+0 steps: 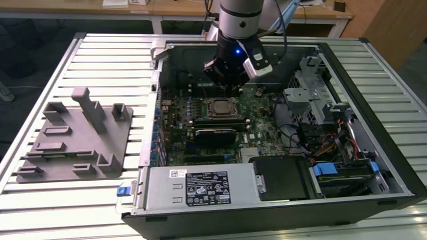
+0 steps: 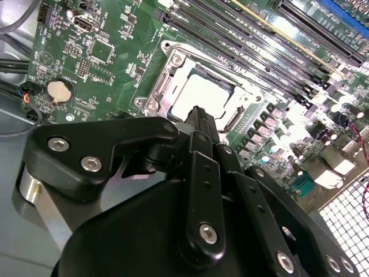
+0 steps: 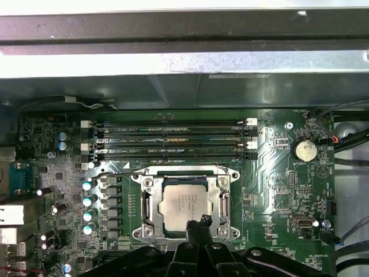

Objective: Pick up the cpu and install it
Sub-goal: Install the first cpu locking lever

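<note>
The small silvery-grey square cpu (image 3: 183, 202) lies in the metal socket frame (image 3: 151, 203) of the green motherboard (image 3: 277, 190) (placing looks done). The black gripper (image 3: 202, 224), closed on nothing, hangs at its edge. Any further contact demands lightness.

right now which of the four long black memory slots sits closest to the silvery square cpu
The long black memory slot bordering the metal socket frame that holds the silvery square cpu; the other three lie beyond it, toward the case wall.
</note>
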